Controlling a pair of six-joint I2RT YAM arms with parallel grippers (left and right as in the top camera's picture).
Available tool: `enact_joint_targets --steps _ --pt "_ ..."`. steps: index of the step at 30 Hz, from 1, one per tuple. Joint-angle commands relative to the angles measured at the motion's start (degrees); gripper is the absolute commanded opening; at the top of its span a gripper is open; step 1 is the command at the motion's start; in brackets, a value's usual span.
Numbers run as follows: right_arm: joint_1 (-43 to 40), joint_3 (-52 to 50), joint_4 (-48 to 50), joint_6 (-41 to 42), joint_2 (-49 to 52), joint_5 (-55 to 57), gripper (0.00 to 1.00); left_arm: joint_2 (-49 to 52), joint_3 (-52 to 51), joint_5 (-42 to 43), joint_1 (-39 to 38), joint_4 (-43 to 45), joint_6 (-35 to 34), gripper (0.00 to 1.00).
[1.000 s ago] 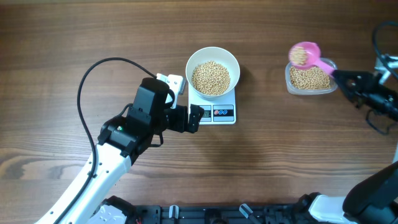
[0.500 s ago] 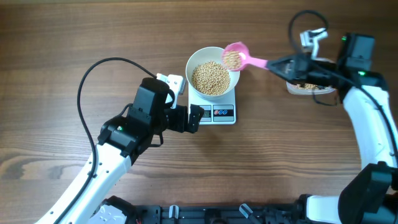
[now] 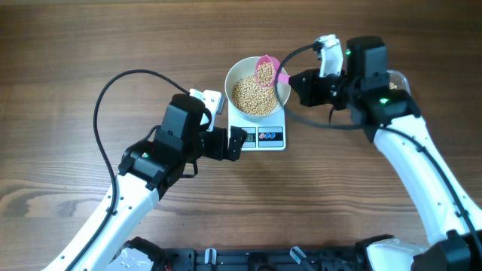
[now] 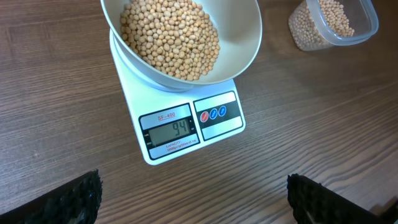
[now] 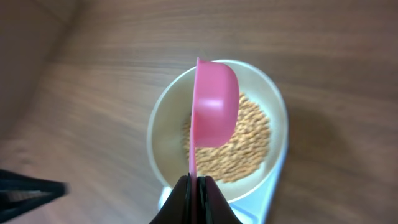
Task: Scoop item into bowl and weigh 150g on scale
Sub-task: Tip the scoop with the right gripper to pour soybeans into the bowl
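Right gripper (image 5: 194, 186): clamped on the handle of the pink scoop (image 5: 214, 102), tipped on edge directly ahead, over the bowl (image 3: 280, 79) of beans (image 4: 171, 37) on the scale (image 4: 180, 127). Left gripper (image 3: 235, 143): spread wide, empty, scale just ahead. Best practice: pour slowly over bowl centre, watching the display.

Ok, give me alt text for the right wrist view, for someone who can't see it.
A pink scoop, clamped by its handle in the right gripper, is tipped on its side over a white bowl of tan beans. The picture is blurred; brown wooden table surrounds it.
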Motion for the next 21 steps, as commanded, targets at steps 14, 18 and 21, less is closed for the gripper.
enact_joint_targets --steps 14,18,21 --pt "13.57 0.33 2.91 -28.44 -1.01 23.32 0.04 -0.48 -0.02 -0.57 -0.31 0.15 1.16 1.00" --pt "14.05 0.33 2.91 -32.06 -1.01 23.32 0.04 -0.48 -0.02 -0.57 -0.31 0.15 1.16 1.00" --pt "14.05 0.33 2.91 -32.15 -1.01 23.32 0.04 -0.48 -0.02 -0.57 -0.31 0.15 1.16 1.00"
